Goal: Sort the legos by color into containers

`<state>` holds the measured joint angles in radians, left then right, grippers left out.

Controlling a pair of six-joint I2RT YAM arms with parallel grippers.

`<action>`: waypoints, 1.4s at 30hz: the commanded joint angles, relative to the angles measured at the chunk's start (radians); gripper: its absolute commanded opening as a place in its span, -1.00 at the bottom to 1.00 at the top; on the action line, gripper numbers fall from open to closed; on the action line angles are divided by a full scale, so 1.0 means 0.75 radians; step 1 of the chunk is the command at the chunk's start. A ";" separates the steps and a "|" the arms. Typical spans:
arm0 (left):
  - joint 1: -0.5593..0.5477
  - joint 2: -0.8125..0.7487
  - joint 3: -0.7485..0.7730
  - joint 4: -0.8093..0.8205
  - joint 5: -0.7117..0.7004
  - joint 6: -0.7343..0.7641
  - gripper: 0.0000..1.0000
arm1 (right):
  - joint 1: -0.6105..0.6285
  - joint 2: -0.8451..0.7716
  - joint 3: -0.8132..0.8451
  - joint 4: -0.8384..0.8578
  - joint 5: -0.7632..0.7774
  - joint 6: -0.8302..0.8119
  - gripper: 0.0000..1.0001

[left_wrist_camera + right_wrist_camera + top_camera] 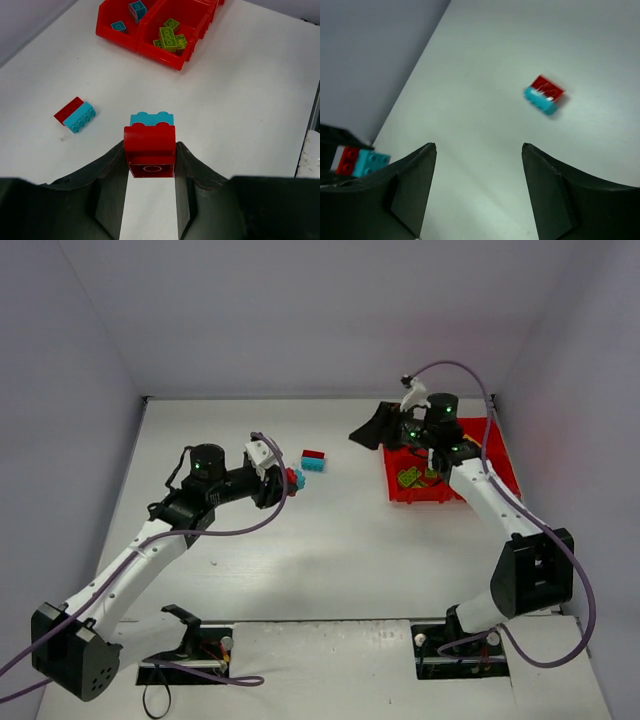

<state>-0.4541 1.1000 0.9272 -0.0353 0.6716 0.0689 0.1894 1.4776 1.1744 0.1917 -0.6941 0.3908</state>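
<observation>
My left gripper [291,480] [150,146] is shut on a red brick [150,150] with a cyan brick [151,119] stuck on its far end, held above the white table. A second red-and-cyan brick pair [313,460] [75,114] [544,94] lies on the table just beyond it. The red tray [500,455] [156,52] stands at the right; one compartment holds lime green bricks [410,478] [169,37], another holds cyan bricks [137,10]. My right gripper [368,432] [479,147] is open and empty, left of the tray and above the table.
Grey walls close the table at the back and both sides. The left gripper with its red-and-cyan bricks [360,160] shows at the left edge of the right wrist view. Both arm bases stand at the near edge.
</observation>
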 commanded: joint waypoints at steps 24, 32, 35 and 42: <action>0.004 -0.201 -0.209 0.464 0.074 0.219 -0.60 | 0.463 0.157 -0.044 0.509 -0.588 0.330 0.17; 0.002 -0.201 -0.216 0.483 0.094 0.213 -0.60 | 0.467 0.188 -0.069 0.628 -0.619 0.405 -0.11; -0.004 -0.199 -0.218 0.483 0.107 0.215 -0.60 | 0.467 0.196 -0.071 0.648 -0.623 0.407 -0.30; -0.004 -0.209 -0.203 0.421 0.103 0.254 -0.59 | 0.406 0.173 -0.077 0.599 -0.629 0.367 -1.00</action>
<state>-0.4503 0.9703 0.7433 0.2096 0.6922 0.2302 0.5179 1.6291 1.1175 0.5793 -1.1534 0.6872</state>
